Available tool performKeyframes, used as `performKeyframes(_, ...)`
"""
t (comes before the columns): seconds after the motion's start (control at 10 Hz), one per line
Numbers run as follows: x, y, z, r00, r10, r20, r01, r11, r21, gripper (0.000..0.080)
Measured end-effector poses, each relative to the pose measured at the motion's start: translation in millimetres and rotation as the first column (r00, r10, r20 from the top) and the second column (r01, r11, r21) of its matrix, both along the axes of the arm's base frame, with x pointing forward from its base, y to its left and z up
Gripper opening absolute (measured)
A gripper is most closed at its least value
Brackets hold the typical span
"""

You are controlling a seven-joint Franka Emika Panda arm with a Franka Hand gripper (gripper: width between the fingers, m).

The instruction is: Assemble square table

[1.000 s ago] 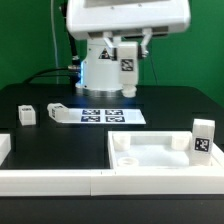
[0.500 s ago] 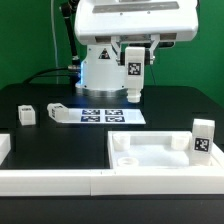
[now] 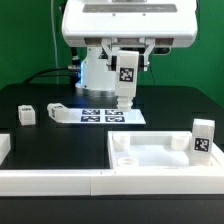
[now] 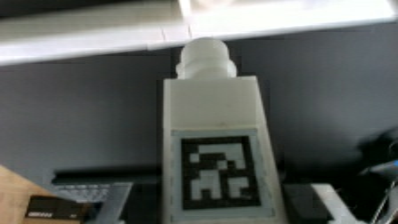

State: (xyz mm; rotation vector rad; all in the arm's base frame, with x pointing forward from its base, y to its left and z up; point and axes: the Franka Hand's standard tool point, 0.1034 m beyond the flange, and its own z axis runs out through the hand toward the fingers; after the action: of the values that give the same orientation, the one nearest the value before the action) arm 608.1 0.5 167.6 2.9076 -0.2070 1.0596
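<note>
The square table top (image 3: 160,152), a white tray with a raised rim, lies at the front of the exterior view's right. My gripper (image 3: 127,58) is shut on a white tagged leg (image 3: 126,78) and holds it upright in the air above the marker board (image 3: 104,116), behind the top. In the wrist view the leg (image 4: 217,120) fills the middle between my fingers (image 4: 103,205), peg end pointing away. Another leg (image 3: 203,139) stands at the top's right edge. Two more legs (image 3: 26,115) (image 3: 57,112) lie at the left.
Long white border rails (image 3: 50,180) run along the front edge, with a short end piece (image 3: 4,148) at the exterior view's left. The robot's base (image 3: 98,72) stands behind the marker board. In the wrist view a white edge (image 4: 89,38) shows beyond the leg.
My gripper has come down with the leg, first drifting to the exterior view's right, then back left. The other parts have not moved.
</note>
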Motion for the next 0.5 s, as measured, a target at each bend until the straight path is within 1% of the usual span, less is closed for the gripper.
performKeyframes(0.1, -1.8, 0.3, -2.1, 1.0, 0.001, -0.006, -0.001, 1.0, 0.0, 0.029)
performKeyframes(0.4, -1.7, 0.0, -2.6, 1.0, 0.0, -0.007, 0.0, 1.0, 0.0, 0.029)
performKeyframes(0.5, -2.2, -2.7, -5.2, 1.0, 0.006, -0.008, -0.006, 1.0, -0.01, 0.029)
